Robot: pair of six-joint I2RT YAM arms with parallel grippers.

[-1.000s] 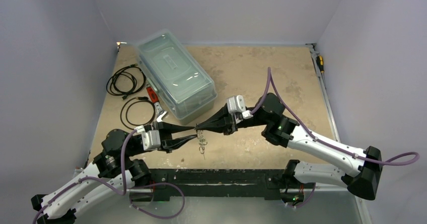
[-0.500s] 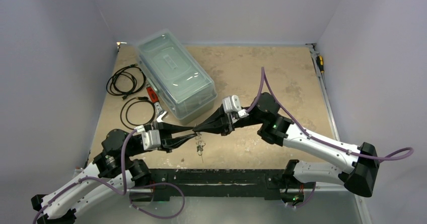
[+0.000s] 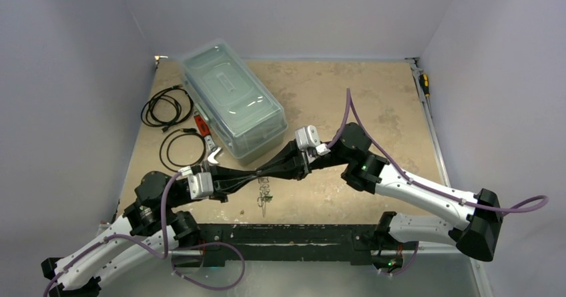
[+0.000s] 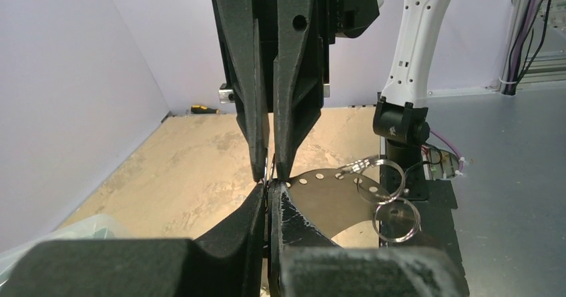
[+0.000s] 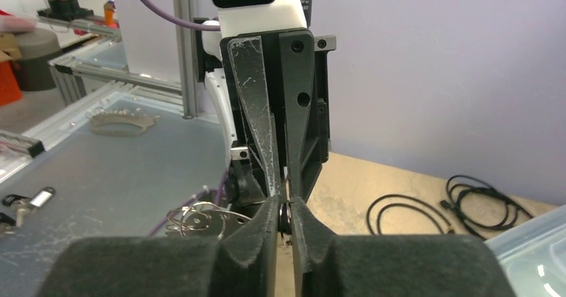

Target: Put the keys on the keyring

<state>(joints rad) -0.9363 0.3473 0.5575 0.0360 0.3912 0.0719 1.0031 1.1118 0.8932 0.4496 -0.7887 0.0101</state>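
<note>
Tan mottled tabletop (image 3: 320,97), lilac walls (image 3: 287,10).

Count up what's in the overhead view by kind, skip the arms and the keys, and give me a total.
Cables: 2
Box: 1
Keyring: 1
Screwdriver: 1
Red item: 1
Total: 6

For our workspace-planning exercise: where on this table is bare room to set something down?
Free: the far stretch of table right of the plastic box, up to the screwdriver. Crowded: the left strip with cables, and front centre, where jaws meet over the keyring.
</note>
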